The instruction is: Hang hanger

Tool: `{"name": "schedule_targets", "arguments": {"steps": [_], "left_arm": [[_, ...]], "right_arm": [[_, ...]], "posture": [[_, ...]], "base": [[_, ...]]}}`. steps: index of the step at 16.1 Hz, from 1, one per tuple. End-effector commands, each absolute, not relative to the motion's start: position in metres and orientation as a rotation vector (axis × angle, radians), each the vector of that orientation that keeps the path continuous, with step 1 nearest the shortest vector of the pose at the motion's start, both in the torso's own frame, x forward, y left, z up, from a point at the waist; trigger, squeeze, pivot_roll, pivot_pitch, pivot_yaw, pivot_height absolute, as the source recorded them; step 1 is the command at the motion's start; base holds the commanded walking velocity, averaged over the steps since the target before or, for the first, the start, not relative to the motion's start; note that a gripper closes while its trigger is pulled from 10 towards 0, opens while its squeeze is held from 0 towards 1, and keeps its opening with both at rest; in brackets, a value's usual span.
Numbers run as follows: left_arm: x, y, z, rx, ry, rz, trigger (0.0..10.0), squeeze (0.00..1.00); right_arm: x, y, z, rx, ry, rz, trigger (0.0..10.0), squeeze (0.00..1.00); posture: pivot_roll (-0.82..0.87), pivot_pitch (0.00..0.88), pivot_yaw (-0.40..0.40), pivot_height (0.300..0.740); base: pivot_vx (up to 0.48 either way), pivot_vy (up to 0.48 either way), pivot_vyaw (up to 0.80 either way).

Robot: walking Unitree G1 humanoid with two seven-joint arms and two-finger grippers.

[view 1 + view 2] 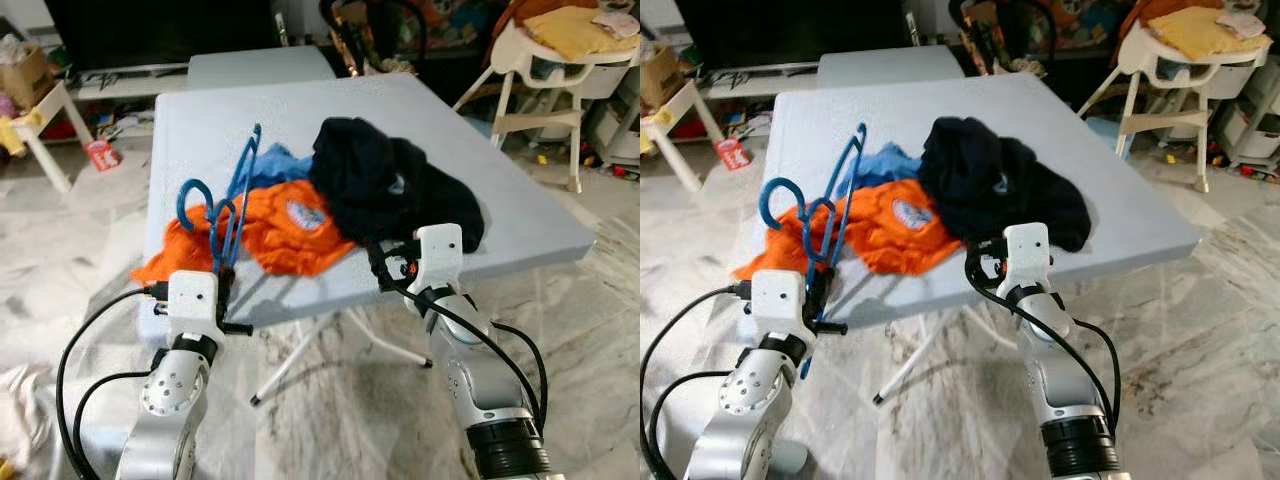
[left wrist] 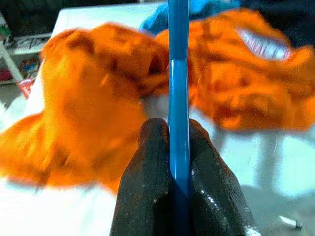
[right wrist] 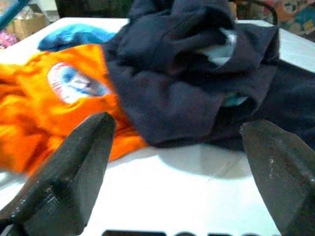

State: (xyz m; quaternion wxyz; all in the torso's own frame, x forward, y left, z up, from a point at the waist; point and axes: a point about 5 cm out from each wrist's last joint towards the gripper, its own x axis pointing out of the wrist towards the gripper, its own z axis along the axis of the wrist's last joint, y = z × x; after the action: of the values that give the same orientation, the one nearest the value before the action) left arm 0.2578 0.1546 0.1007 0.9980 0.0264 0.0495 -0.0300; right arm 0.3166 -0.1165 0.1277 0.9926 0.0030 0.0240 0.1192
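Note:
A blue plastic hanger [image 1: 225, 205] stands tilted over the near left part of the grey table [image 1: 500, 170], its hook [image 1: 192, 197] near the orange shirt [image 1: 290, 225]. My left gripper [image 1: 226, 272] is shut on the hanger's lower bar [image 2: 178, 123], just off the table's front edge. The right gripper [image 1: 385, 262] is open at the front edge, facing a dark navy garment [image 3: 197, 98] with nothing between its fingers [image 3: 74, 177]. A light blue cloth [image 1: 275, 165] lies under the pile.
A white high chair [image 1: 560, 60] stands at the back right. A TV stand [image 1: 150, 75] and a small white stool [image 1: 40, 130] are at the back left. The table's folding legs [image 1: 300, 360] stand on marble floor between my arms.

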Motion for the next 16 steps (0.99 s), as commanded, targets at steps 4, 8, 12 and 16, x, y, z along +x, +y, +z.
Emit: {"name": "schedule_targets", "arguments": {"steps": [4,8,12,16], "left_arm": [[0.2553,0.1580,0.0954,0.071,0.130,-0.055,10.0,0.00],[0.2553,0.1566,0.0943,0.073,0.132,-0.064,10.0,0.00],[0.2563,0.1558,0.0941,0.074,0.133,-0.070,10.0,0.00],[0.2571,0.1555,0.0936,0.074,0.135,-0.074,10.0,0.00]], "right_arm": [[0.3155,-0.1140,0.1298,0.015,0.045,0.252,10.0,0.00],[0.3156,-0.1158,0.1314,0.018,0.027,0.247,10.0,0.00],[0.3188,-0.1190,0.1287,-0.020,0.054,0.208,10.0,0.00],[0.3171,-0.1161,0.1251,-0.034,0.056,0.215,10.0,0.00]], "posture": [[-0.03,0.000,0.009,0.740],[-0.03,0.000,0.005,0.740],[-0.03,0.000,0.004,0.740],[-0.04,0.000,0.006,0.740]], "base": [[-0.272,0.000,0.00],[-0.271,0.000,0.00],[-0.273,0.000,0.00],[-0.271,0.000,0.00]]}}
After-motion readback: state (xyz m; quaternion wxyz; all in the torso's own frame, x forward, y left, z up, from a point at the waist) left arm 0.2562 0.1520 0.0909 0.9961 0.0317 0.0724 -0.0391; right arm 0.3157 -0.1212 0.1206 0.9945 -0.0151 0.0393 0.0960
